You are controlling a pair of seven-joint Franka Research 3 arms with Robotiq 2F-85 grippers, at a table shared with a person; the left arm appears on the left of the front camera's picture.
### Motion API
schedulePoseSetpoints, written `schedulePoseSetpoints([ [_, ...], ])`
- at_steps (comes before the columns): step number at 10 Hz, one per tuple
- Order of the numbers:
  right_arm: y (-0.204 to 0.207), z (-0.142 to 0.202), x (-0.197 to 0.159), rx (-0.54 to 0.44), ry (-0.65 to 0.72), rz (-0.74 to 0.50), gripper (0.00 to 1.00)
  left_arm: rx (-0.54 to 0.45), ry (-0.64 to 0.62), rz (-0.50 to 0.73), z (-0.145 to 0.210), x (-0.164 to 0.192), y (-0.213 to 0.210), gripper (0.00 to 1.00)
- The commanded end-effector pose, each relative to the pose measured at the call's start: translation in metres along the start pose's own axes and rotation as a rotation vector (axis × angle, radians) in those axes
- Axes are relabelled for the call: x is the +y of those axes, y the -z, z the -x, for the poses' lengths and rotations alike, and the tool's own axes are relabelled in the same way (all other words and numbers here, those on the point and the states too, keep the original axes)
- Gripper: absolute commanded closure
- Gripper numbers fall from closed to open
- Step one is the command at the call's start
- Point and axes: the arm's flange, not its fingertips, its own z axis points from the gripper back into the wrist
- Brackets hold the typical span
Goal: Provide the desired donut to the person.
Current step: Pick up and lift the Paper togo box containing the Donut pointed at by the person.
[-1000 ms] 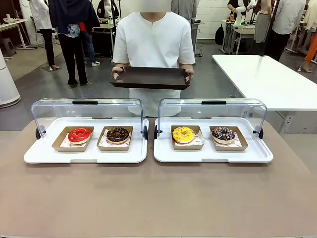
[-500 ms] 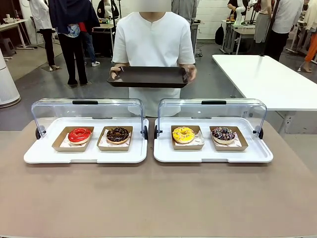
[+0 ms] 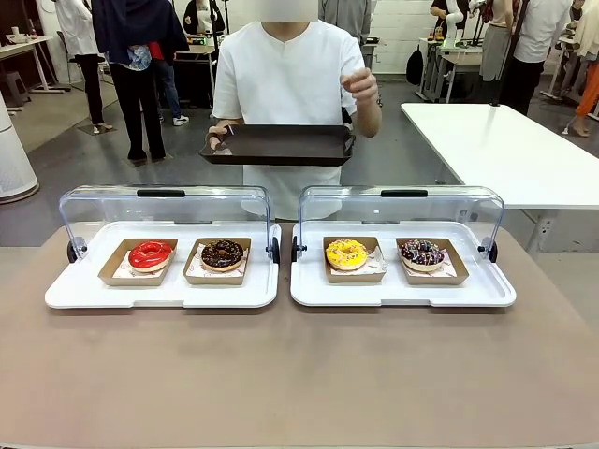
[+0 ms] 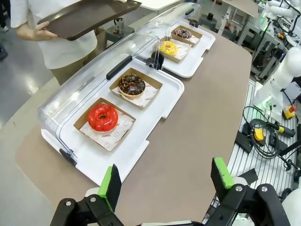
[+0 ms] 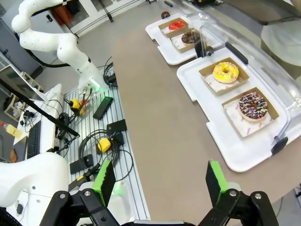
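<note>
Donuts (image 3: 346, 253): four in paper boxes (image 3: 112, 269), far side of the table; wanted one unclear.
Handling: soft, sticky on top; you should pinch the box edge.
Claws: left claw (image 4: 165, 178), right claw (image 5: 159, 178) both apart, empty.

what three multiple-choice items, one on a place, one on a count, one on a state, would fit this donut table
1. The red-glazed ring donut sits in:
A) the left white plastic tray
B) the right one
C) neither, it lies on the bare tabletop

2. How many donuts lie in the brown cardboard boxes?
A) two
B) four
C) six

3. The clear domed plastic lids are:
A) shut
B) raised open
C) taken off

Answers: A, it lies in that tray's leftmost box; B, each tray holds two; B, both lids stand up behind their trays.
</note>
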Motion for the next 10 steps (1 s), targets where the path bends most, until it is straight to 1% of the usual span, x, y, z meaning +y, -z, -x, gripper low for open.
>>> schedulePoseSetpoints([
  [1, 0.0003, 0.0003, -0.0012, -0.004, -0.002, -0.002, 0.0, -0.019, 0.0, 0.007, -0.0026, 0.0001, 0.0, 0.0],
  [10, 0.0003, 0.0003, -0.0012, -0.004, -0.002, -0.002, 0.0, -0.019, 0.0, 0.007, -0.0026, 0.0001, 0.0, 0.0],
])
